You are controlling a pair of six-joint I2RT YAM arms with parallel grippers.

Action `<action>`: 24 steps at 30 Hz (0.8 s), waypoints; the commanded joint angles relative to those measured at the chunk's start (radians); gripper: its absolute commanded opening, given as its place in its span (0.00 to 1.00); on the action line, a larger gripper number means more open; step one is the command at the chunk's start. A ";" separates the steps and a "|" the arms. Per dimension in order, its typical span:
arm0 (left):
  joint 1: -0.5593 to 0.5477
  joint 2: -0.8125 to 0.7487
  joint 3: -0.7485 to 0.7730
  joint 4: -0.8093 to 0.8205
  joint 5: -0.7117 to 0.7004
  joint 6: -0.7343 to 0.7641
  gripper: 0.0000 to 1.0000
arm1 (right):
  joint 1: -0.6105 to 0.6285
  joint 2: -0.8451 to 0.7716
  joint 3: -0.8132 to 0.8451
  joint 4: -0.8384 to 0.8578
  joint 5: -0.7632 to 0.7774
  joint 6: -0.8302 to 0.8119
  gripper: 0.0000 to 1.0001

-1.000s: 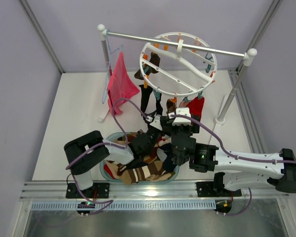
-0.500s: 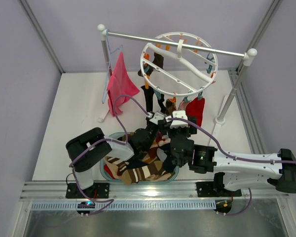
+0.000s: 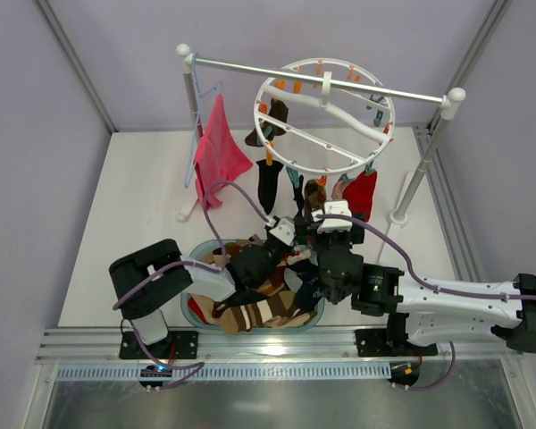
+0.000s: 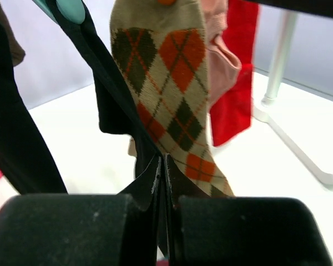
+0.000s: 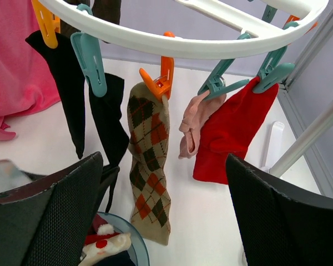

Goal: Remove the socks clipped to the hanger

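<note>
The white ring hanger [image 3: 314, 167] hangs from the rail, with orange and teal clips around its rim [image 5: 172, 44]. Clipped to it are a black sock [image 5: 66, 88], a second black sock [image 5: 108, 116], an argyle brown/orange sock [image 5: 150, 149], a small pink sock [image 5: 194, 119] and a red sock [image 5: 233, 133]. My left gripper [image 4: 162, 166] is shut on the lower end of the second black sock [image 4: 114, 83], which runs taut up to a teal clip. My right gripper [image 5: 164, 160] stands wide open below the ring, in front of the argyle sock and holding nothing.
A pale blue basin [image 3: 201, 246] with several loose socks sits under both wrists; its rim [image 5: 139, 244] shows by the right gripper. A pink cloth [image 3: 219, 147] hangs at the rail's left end. The metal rail [image 3: 250, 67] rests on white posts [image 3: 420, 179].
My left gripper has gone from open to shut, on the black sock's lower end. The ring has swung slightly. The right gripper stays open, with its arm shifted a little.
</note>
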 commanded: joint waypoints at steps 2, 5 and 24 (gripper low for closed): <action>-0.042 -0.067 -0.044 0.236 0.021 -0.018 0.00 | -0.002 -0.033 -0.006 0.027 -0.018 0.019 0.91; -0.081 -0.081 -0.054 0.236 0.021 -0.001 0.00 | -0.001 -0.017 0.006 0.034 -0.028 0.008 0.91; -0.209 -0.193 -0.153 0.236 0.038 0.000 0.00 | -0.036 0.107 0.135 -0.144 0.015 0.207 0.96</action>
